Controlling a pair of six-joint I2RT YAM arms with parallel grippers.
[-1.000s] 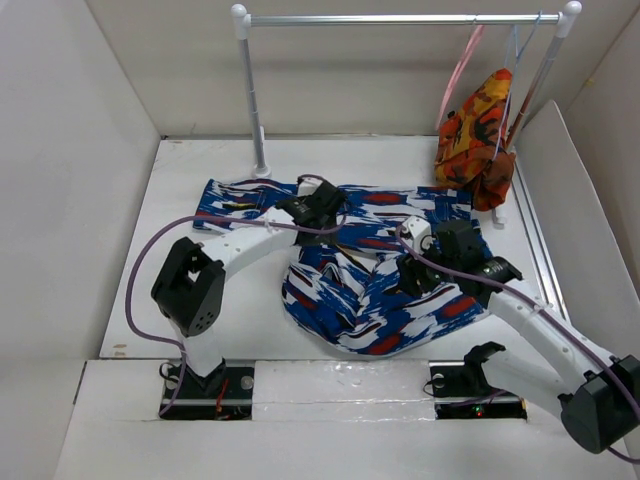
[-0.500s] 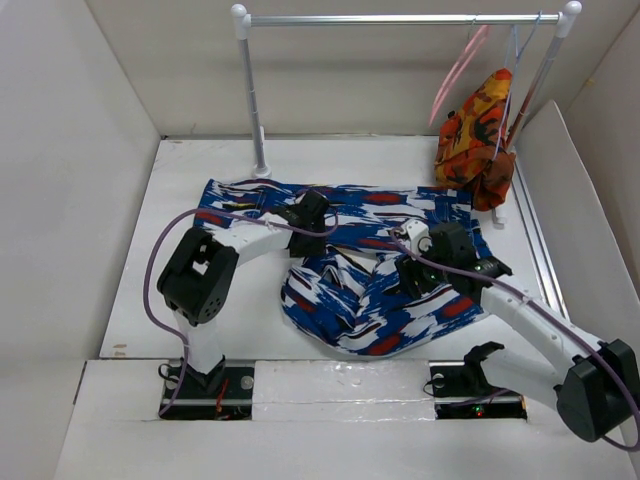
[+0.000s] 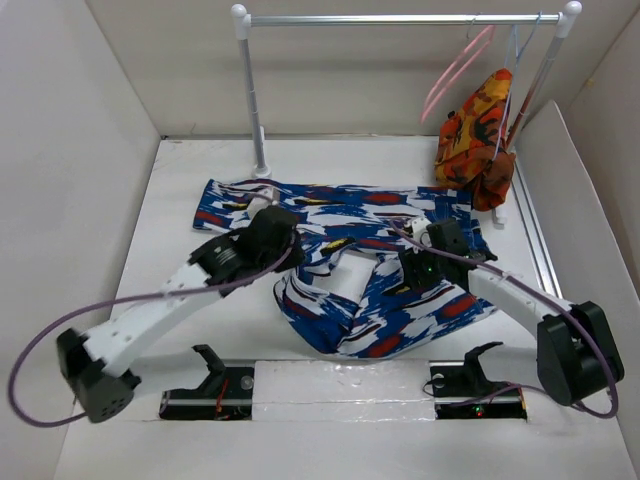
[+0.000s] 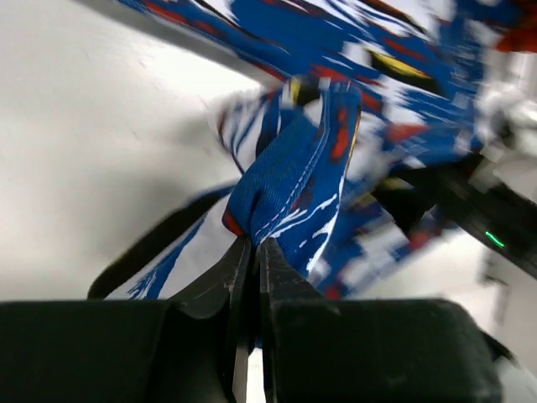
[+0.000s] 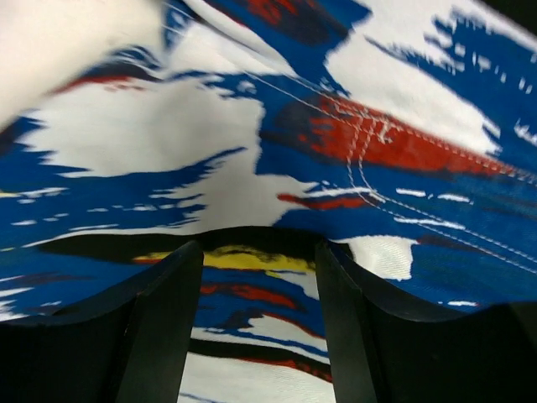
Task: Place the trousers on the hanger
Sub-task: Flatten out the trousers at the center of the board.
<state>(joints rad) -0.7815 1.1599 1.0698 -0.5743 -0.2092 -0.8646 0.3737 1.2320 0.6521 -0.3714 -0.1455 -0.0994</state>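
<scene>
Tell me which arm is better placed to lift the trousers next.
Left, probably: the left pincer is shut on a fold of the trousers, while the right pincer sits open over the fabric.

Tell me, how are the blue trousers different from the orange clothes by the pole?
The trousers lie spread out and rumpled on the table, while the orange-red garment hangs bunched up below the rail. The trousers are blue with white and red splotches; the garment is orange with red, yellow and dark patches. The left gripper pinches a fold of the trousers; no gripper touches the garment. Both are soft, patterned cloth.
</scene>
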